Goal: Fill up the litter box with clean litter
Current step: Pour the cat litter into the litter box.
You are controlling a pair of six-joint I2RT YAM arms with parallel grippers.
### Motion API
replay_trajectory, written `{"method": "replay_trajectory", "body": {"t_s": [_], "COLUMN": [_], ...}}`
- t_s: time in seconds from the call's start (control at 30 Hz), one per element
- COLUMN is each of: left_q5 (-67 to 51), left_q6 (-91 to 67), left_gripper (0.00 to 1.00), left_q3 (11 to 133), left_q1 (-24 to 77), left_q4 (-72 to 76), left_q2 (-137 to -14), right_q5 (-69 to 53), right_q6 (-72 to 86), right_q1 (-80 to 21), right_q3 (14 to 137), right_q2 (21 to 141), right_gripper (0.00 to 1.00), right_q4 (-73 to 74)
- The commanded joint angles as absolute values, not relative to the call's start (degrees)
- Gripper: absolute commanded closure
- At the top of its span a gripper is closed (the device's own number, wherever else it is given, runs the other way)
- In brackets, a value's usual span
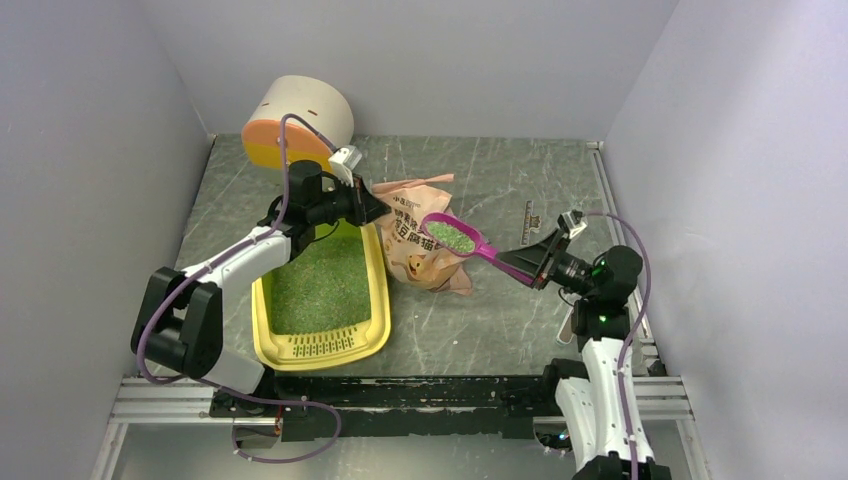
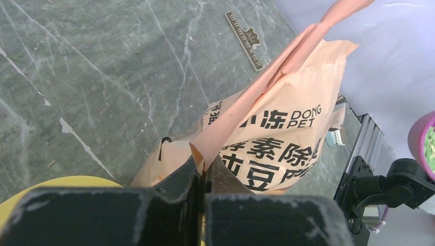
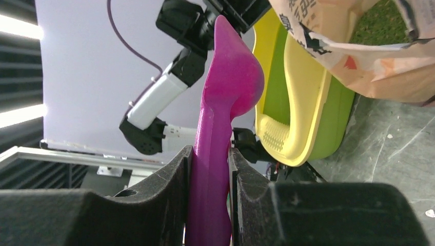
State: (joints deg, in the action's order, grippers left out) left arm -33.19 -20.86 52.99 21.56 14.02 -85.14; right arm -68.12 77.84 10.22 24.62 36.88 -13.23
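Note:
The yellow litter box [image 1: 318, 346] lies left of centre with green clean litter [image 1: 320, 285] spread inside. Beside its far right corner stands the pink-beige bag [image 1: 428, 255]. My left gripper [image 1: 376, 208] is shut on the bag's top edge. In the left wrist view the bag's [image 2: 277, 138] paper fold is pinched between the jaws of that gripper [image 2: 205, 169]. My right gripper [image 1: 522, 266] is shut on the handle of a magenta scoop [image 1: 470, 243]. The scoop's bowl holds green litter [image 1: 450, 237] above the bag. In the right wrist view the scoop [image 3: 225, 102] points toward the left arm.
A white cylinder with an orange end [image 1: 298, 122] stands at the back left, behind the left arm. A small ruler-like strip [image 1: 529, 222] lies on the grey table near the right gripper. Walls close in the left, right and back; a metal rail runs along the near edge.

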Motion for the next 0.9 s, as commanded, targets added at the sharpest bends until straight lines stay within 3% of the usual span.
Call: {"method": "replay_trajectory", "body": {"t_s": [0.0, 0.4, 0.87], "left_q5": [-35.1, -34.2, -34.3], "left_q6": [-19.1, -15.6, -16.8], "left_gripper": [0.95, 0.95, 0.95], "left_q3": [54.5, 55.4, 57.6], "left_q1": [21.3, 22.6, 22.5], "left_q4": [13.9, 10.0, 8.1], "left_q2": [-83.1, -81.1, -84.9], "right_q5": [-65.8, -45.8, -8.8], "right_q6": [75.4, 75.1, 68.0], "right_q1": [5.4, -21.8, -52.7], "right_q3": [24.9, 26.8, 40.2], "right_q2": [36.8, 44.1, 67.3], "right_gripper": [1.00, 1.00, 1.00], "right_q4": [-10.4, -12.6, -13.7]}}
